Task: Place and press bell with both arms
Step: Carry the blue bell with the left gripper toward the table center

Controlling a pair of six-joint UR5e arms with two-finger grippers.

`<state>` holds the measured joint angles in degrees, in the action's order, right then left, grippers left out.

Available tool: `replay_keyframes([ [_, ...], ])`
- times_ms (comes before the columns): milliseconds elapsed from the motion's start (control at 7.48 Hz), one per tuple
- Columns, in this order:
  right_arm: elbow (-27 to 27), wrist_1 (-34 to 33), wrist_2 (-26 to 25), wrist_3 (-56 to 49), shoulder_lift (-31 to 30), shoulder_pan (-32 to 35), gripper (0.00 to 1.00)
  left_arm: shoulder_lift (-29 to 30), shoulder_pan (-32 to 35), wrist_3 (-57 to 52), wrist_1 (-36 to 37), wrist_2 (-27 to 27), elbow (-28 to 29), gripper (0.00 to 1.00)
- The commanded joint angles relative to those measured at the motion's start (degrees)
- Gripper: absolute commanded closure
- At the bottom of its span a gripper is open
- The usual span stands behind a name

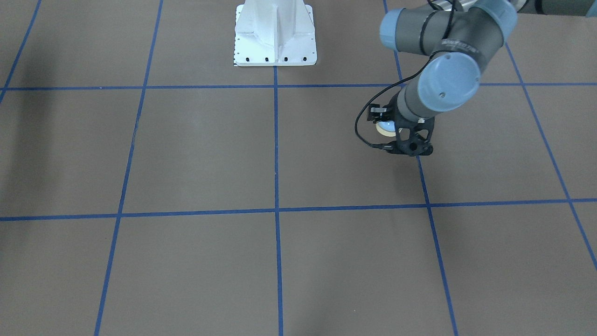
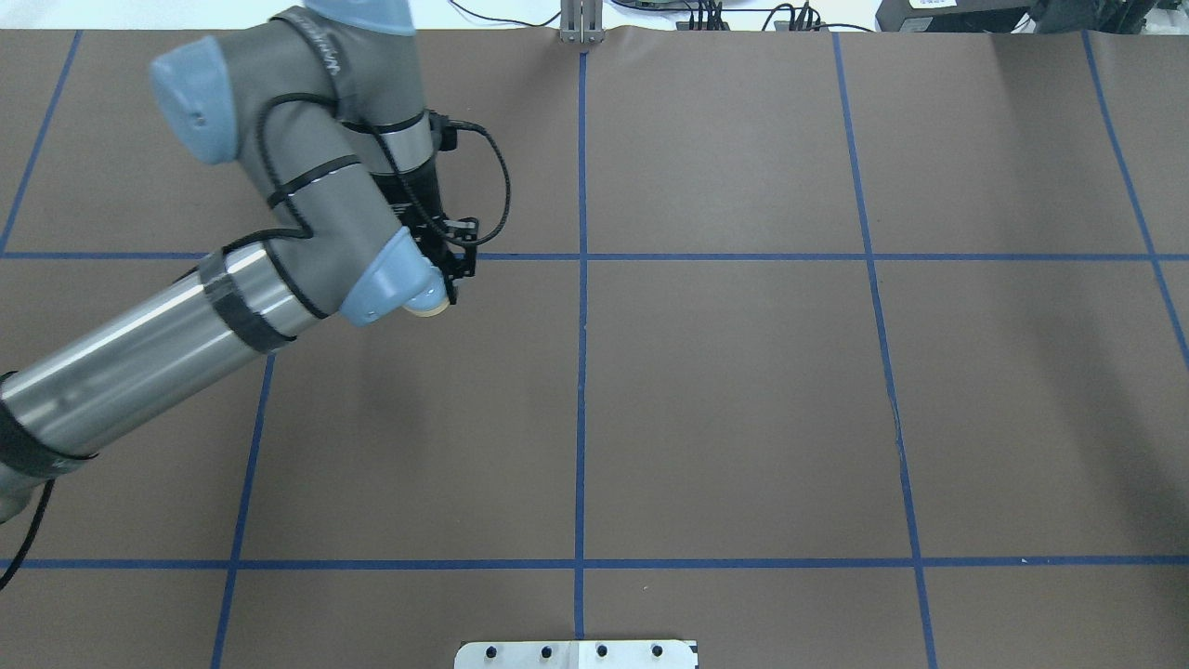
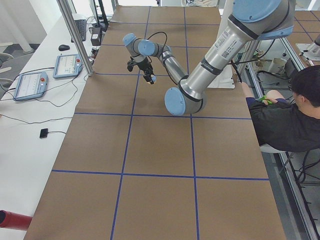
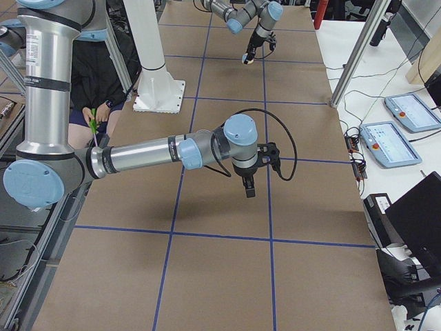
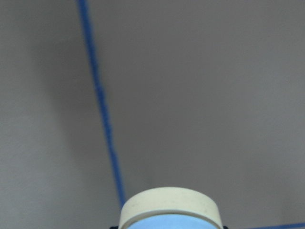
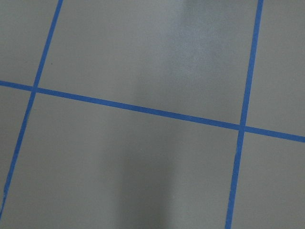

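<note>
The bell [image 1: 385, 127] is a small blue dome with a cream ring [image 5: 170, 204] round its bottom. I think it is light, hard and smooth, so it could slip if I squeeze too softly. I think the best place to hold it is by its round sides, just above the ring, so the button on top can be pushed. I cannot see the button, because my claw hides it. My left claw [image 1: 394, 130] points down and has the bell between its two fingers, which are only as far apart as the bell is wide. The bell hangs clear over the bench [image 2: 743, 418] and does not touch it. It is over the left half of the bench, close to the middle, about halfway between the far edge and the edge where my white stand [image 1: 275, 32] is bolted, far from every corner. My right claw [image 4: 248, 187] hangs over the bench toward the right end, well apart from the bell, and I cannot tell if it is open or closed. I count one bell, two arms, two claws, one white stand and one person [image 3: 290, 120] sitting by the stand's edge.
</note>
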<state>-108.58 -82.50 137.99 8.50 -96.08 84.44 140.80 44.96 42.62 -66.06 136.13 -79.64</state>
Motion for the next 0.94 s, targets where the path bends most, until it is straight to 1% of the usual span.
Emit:
replay_keyframes([
  [0,0.0,0.1,-0.4,0.5,0.8,-0.6,0.00,8.1,-2.8,9.5,-15.6,-0.3,16.8,1.00],
  [134,0.0,0.1,-0.4,0.5,0.8,-0.7,0.00,12.8,-3.6,10.8,-18.0,-0.4,24.2,1.00],
  [267,0.0,0.1,-0.2,0.5,0.8,-0.7,0.00,15.4,-4.9,12.2,-20.7,-4.3,27.5,1.00],
  [401,0.0,0.1,-0.2,0.5,0.8,-0.8,0.00,15.9,-5.8,15.2,-24.1,-5.1,29.3,1.00],
  [535,0.0,0.1,-0.2,0.5,0.8,-0.8,0.00,16.2,-6.4,15.4,-25.9,-5.2,30.5,1.00],
  [669,0.0,0.1,-0.2,0.5,0.9,-0.8,0.00,16.2,-6.8,15.5,-27.1,-5.3,31.4,0.94],
  [802,0.0,0.1,-0.2,0.5,0.8,-0.8,0.00,16.2,-7.1,15.5,-28.4,-5.3,31.6,0.74],
])
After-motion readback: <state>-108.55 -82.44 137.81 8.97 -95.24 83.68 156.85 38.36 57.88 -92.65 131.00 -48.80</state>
